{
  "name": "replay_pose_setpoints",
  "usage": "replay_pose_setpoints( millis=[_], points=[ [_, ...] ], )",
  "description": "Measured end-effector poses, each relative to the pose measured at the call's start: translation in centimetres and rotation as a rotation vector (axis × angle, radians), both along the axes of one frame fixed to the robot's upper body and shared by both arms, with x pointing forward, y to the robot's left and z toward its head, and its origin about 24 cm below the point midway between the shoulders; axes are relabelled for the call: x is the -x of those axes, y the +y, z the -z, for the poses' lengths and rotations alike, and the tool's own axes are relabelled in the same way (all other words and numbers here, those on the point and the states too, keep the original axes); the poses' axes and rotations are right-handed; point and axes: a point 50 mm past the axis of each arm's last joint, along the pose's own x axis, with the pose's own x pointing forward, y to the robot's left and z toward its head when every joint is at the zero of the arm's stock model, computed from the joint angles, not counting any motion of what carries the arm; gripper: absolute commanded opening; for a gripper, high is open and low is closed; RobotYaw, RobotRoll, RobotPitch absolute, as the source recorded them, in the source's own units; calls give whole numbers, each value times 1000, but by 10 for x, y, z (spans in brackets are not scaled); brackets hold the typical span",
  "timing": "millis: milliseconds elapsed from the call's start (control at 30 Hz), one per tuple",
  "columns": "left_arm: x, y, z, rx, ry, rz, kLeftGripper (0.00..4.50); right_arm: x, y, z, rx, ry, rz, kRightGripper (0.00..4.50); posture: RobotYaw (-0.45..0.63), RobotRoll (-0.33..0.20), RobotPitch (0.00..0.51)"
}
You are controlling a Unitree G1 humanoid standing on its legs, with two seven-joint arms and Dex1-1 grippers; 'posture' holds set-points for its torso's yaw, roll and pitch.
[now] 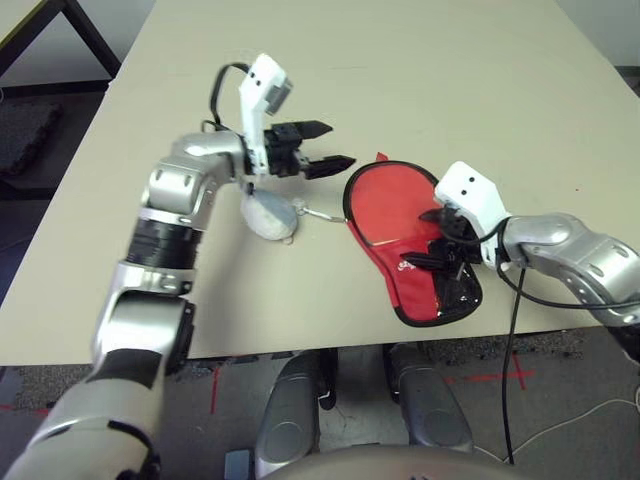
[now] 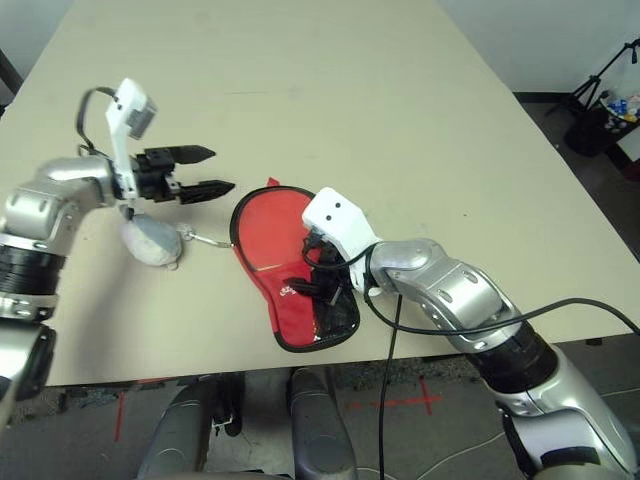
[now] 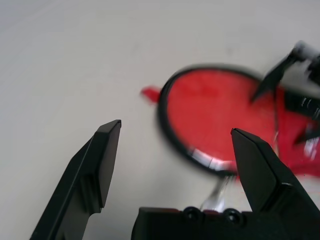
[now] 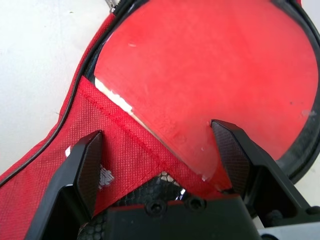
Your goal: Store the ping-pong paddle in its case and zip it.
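Paddle [image 4: 210,75] sits under the closed cover of its case [image 1: 395,275] near the counter's [image 1: 420,90] front edge; its round red face shows through a clear window in the round half, and a sliver of pale wood shows where the face runs under the red mesh pocket [image 4: 125,150]. Handle itself isn't visible, presumably under that pocket. Can't tell from here how far the zip is closed.

Right gripper [image 4: 157,150] is down over the case's neck, fingers spread wide, one over the mesh, one over the paddle face, nothing held. Left gripper [image 1: 318,147] hangs above the counter just beyond the case's round end, fingers apart and empty, pointing toward the case.

Step in hand looks like zipping the case:
- pin the neck with the right gripper so the fabric doesn't slide
- use the left to take the pale grey pouch tied to the zipper pull
- keep the black edging [image 3: 172,140] flat while zipping

Room: lots of bare counter behind and on the left side. Tight spots: case's narrow end is close to the counter's front edge, so pulling toward the robot risks dragging it off. Pale grey pouch [image 1: 268,215] with a thin cord lies just beside the case's round end, under the left arm; a low sweep would snag it.
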Motion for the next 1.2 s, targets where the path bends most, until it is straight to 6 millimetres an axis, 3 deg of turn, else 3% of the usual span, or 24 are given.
replay_pose_setpoints(
  millis=[267,400,633,933,1200],
  points=[
    [18,40,-18,-168,104,-33,4500,-2,1,2,17,5,-37,4466,-40,0,221],
    [27,51,-22,-230,157,-18,4500,-2,0,1,36,15,-43,4466,-40,0,217],
    [32,46,-15,-323,165,88,4500,-3,0,1,46,15,-46,4466,-50,0,215],
    [25,35,6,-489,65,234,4500,-1,4,1,39,11,-37,4466,-67,0,218],
    [20,35,25,-636,88,313,4500,-2,7,1,23,15,-30,4466,-77,0,221]
  ],
)
